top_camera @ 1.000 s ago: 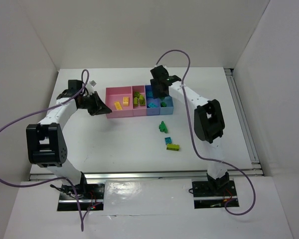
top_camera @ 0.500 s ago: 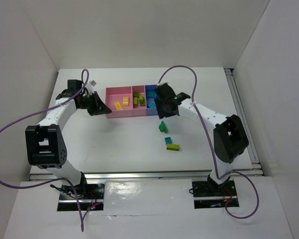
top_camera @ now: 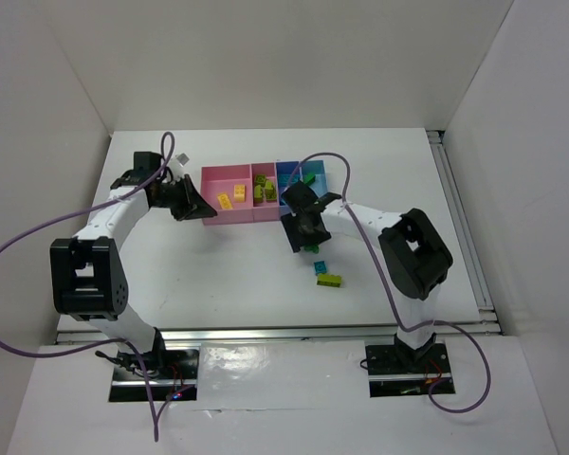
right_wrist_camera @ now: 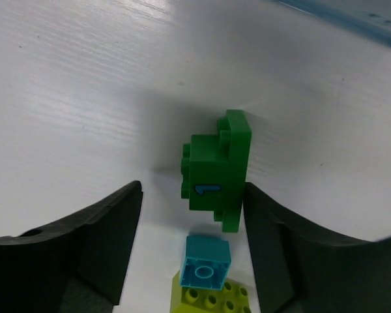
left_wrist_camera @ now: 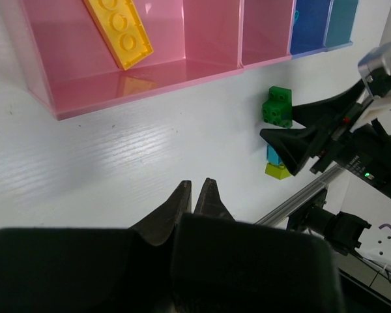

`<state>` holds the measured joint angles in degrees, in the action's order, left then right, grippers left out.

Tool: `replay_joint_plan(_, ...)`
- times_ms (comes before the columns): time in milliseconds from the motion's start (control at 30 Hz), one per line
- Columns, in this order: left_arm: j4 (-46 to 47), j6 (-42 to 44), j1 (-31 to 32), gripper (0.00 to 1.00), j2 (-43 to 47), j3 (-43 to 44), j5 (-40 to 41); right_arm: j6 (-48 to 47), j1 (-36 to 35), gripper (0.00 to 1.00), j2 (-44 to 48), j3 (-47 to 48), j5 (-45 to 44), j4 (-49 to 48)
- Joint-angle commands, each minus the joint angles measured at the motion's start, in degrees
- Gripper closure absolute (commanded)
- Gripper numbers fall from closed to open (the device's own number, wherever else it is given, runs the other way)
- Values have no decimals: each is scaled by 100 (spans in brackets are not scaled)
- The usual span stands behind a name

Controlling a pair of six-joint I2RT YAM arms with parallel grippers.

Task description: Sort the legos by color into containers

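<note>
Spread wide, the right gripper (right_wrist_camera: pixel 192 189) straddles the dark green brick (right_wrist_camera: pixel 215 171) on the table (right_wrist_camera: pixel 85 78) beside the cyan brick (right_wrist_camera: pixel 207 261), so an off-centre close could spin it away; left gripper (left_wrist_camera: pixel 197 190) hangs pinched shut, empty, near the pink bin (left_wrist_camera: pixel 65 59)

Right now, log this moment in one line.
right hand: open over green lego | left hand: shut, near pink bin | loose: cyan lego, lime lego

The counter (right_wrist_camera: pixel 85 78) is white, with a fine grain like painted wood and a faint sheen. The pink bin (left_wrist_camera: pixel 117 91) is glossy, see-through plastic that mirrors the yellow brick (left_wrist_camera: pixel 117 29); the dark green brick (right_wrist_camera: pixel 215 173) and cyan brick (right_wrist_camera: pixel 207 261) are smooth, slightly shiny plastic. The fingers (right_wrist_camera: pixel 98 248) of the right hand (right_wrist_camera: pixel 191 188) are matt black plastic.
</note>
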<state>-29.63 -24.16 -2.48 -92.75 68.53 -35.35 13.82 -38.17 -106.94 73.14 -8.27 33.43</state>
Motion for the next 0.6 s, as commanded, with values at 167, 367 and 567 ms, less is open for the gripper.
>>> replay_joint_plan(167, 1, 114, 143, 100, 11, 81, -296, -117, 152, 53, -223, 227, 194, -522)
replay_joint_plan(367, 1, 219, 265, 100, 11, 134, -612, -169, 152, 73, 260, 122, 334, -469)
replay_joint_plan(567, 1, 342, 450, 97, -147, 187, -1525, -319, 275, 73, 744, 68, 1283, -469)
